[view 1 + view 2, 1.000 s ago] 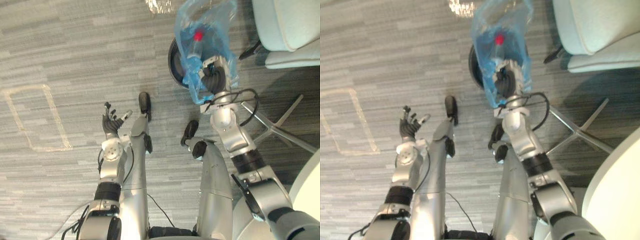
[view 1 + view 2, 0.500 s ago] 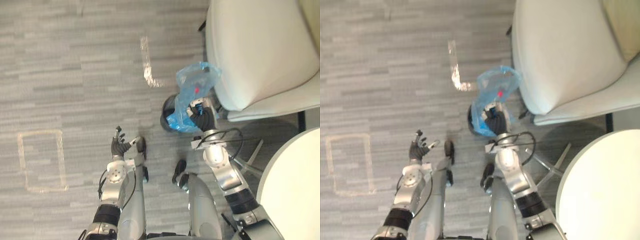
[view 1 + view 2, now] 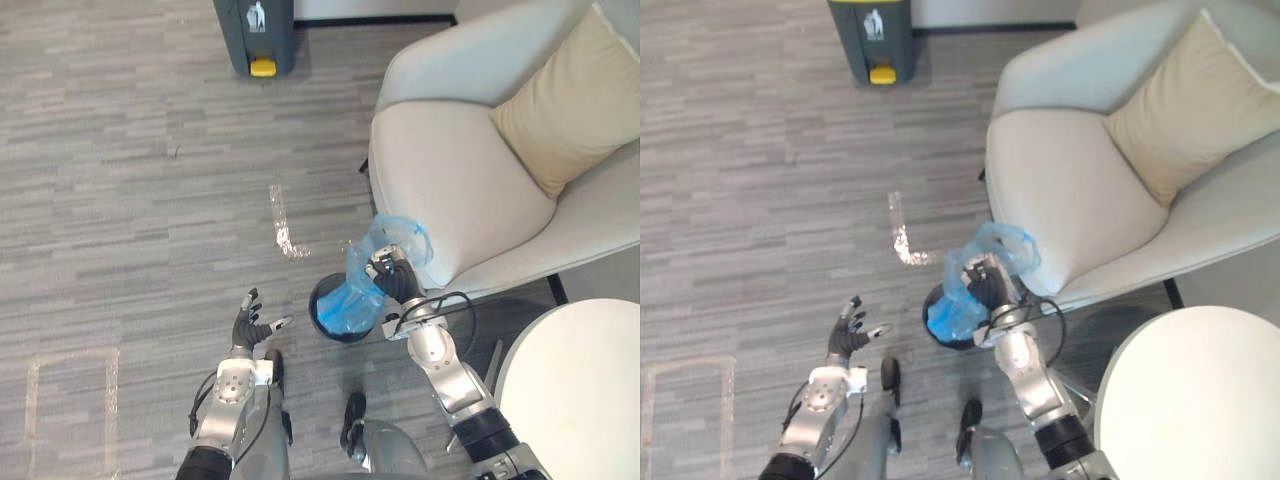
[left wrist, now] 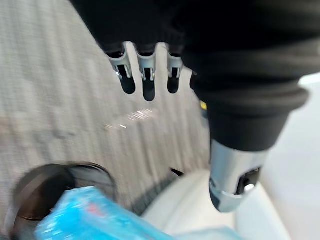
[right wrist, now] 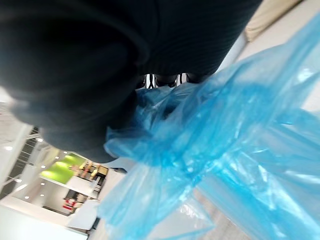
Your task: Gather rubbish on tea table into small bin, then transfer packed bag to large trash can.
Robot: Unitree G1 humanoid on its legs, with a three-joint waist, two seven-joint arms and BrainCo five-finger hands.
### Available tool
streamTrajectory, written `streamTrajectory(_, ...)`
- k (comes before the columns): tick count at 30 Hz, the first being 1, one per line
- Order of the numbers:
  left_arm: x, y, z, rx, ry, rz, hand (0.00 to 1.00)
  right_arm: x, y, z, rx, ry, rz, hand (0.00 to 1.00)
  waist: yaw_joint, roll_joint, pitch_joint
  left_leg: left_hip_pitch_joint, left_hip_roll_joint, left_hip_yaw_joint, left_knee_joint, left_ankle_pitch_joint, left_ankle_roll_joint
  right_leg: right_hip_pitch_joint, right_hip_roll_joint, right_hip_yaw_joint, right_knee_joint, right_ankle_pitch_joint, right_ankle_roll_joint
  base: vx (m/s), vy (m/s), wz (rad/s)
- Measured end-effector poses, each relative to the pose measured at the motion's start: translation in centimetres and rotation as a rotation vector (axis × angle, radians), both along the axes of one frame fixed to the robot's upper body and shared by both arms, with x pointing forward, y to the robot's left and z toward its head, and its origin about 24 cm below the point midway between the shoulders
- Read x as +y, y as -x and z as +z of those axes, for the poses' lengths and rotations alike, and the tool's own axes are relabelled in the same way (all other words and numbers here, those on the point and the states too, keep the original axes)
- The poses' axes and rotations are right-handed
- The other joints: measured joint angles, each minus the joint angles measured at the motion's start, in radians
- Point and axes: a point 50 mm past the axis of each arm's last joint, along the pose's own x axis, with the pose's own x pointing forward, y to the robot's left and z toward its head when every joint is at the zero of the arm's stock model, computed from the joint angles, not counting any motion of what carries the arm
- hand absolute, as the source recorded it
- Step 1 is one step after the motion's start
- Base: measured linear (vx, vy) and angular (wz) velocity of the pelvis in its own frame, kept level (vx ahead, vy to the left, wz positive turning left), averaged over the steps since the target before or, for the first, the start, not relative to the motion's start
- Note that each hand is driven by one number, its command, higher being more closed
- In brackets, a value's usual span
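Apparently the gathering is done: the translucent blue plastic rubbish bag (image 3: 352,303) is bunched at its neck in the right hand (image 3: 392,281), whose fingers are curled tight round the gathered plastic. The bag's lower end overlaps the mouth of the small round black bin (image 3: 318,297); whether it hangs clear of the rim cannot be told. This bin stands on the grey carpeted floor (image 3: 140,180), just beside the front edge of the pale upholstered armchair (image 3: 450,185).

What I judge is left is the transfer. The tall dark grey trash can with a yellow pedal (image 3: 254,30) stands well apart, at the floor's far edge.

The left hand (image 3: 249,326) hovers over the floor with fingers spread, holding nothing.

By count: one bag, one small bin, one large can, one armchair with one beige cushion (image 3: 560,100), one round white table (image 3: 580,390).
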Motion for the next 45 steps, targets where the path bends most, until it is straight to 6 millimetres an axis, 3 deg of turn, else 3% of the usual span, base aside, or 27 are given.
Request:
streamTrajectory(4,-0.2,-0.2,1.6,-0.086,-0.032,-0.046,0.00,0.1,0.4,1.2,-0.043,0.009,0.084,1.00,-0.010,0.001,-0.024,0.026,0.000,0.006,-0.001,-0.002,-0.002,0.027,0.002,0.020,-0.034,0.017,0.002,-0.05,0.017,-0.14)
streamTrajectory(14,-1.8,0.1,2.3,-0.127,-0.040,-0.162,0.00,0.9,0.9,2.0,-0.056,0.020,0.203,1.00,-0.020,0.008,-0.078,0.048,0.013,0.007,-0.008,-0.019,-0.022,0.055,0.018,0.066,-0.102,0.057,0.007,-0.07,0.019,-0.13)
streamTrajectory(26,-7.8,-0.6,4.3,-0.220,-0.003,-0.392,0.00,4.6,0.7,4.8,-0.154,-0.004,0.370,1.00,-0.031,0.011,-0.127,0.058,0.013,0.012,-0.004,-0.007,-0.011,0.073,0.023,0.087,-0.135,0.091,0.006,0.01,0.002,-0.04)
streamTrajectory(31,-8.5,-0.8,4.7,-0.244,-0.032,-0.425,0.00,5.3,0.8,5.2,-0.157,-0.046,0.388,1.00,-0.031,0.011,-0.136,0.059,0.022,0.012,-0.008,-0.004,-0.016,0.073,0.032,0.090,-0.134,0.095,0.001,-0.03,-0.006,-0.03)
streamTrajectory(45,-9.3,-1.2,3.2,-0.204,-0.133,-0.432,0.00,8.5,1.6,5.6,-0.121,-0.151,0.510,1.00,-0.032,0.006,-0.162,0.064,0.028,0.013,-0.008,0.000,-0.020,0.081,0.039,0.097,-0.151,0.110,-0.001,0.00,-0.001,-0.01)
